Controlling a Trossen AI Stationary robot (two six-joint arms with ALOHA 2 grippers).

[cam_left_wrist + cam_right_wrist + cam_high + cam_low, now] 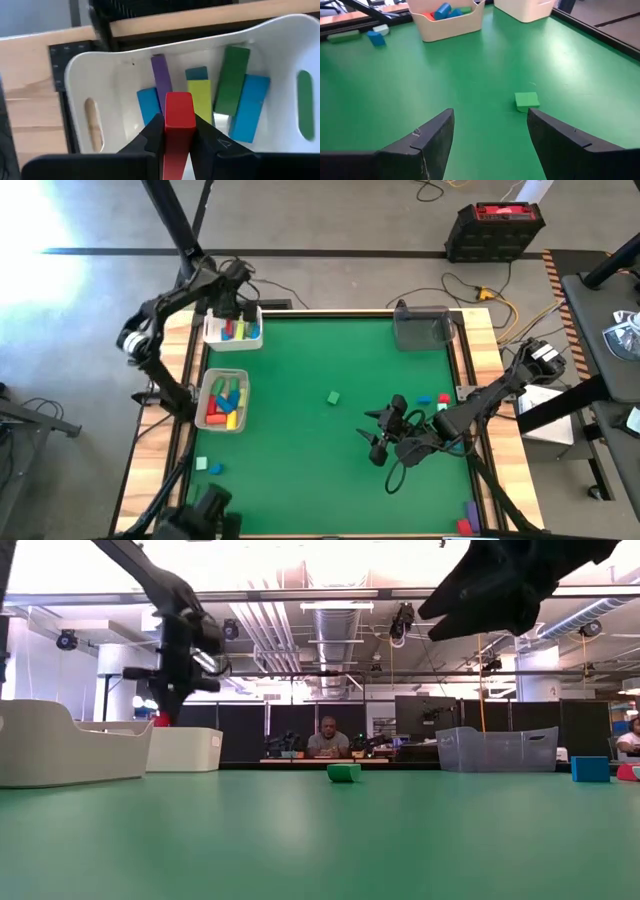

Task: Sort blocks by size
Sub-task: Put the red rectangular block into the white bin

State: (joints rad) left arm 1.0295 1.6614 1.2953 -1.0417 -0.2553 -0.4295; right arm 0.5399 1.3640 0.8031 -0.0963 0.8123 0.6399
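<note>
My left gripper (232,305) hangs over the white tray (210,332) at the table's far left and is shut on a red block (178,115). That tray holds purple, blue, yellow and green bars (231,80). A small green block (333,397) lies alone mid-table. My right gripper (490,130) stands open above the cloth to the near right of the green block (526,101), with nothing between its fingers. A second tray (205,405) at the left edge holds several blocks. My left gripper pinches the red block's two long sides (176,131) between its two fingers, which point down from above. The block runs along the fingers, and its free end (178,100) sticks out past the tips. It hangs clear above the tray's bars.
A clear empty bin (422,330) stands at the far right. Loose blue and red blocks (432,399) lie by the right edge. More blocks sit at the near right corner (468,522) and near the left edge (207,467). A person sits far behind the table (328,738).
</note>
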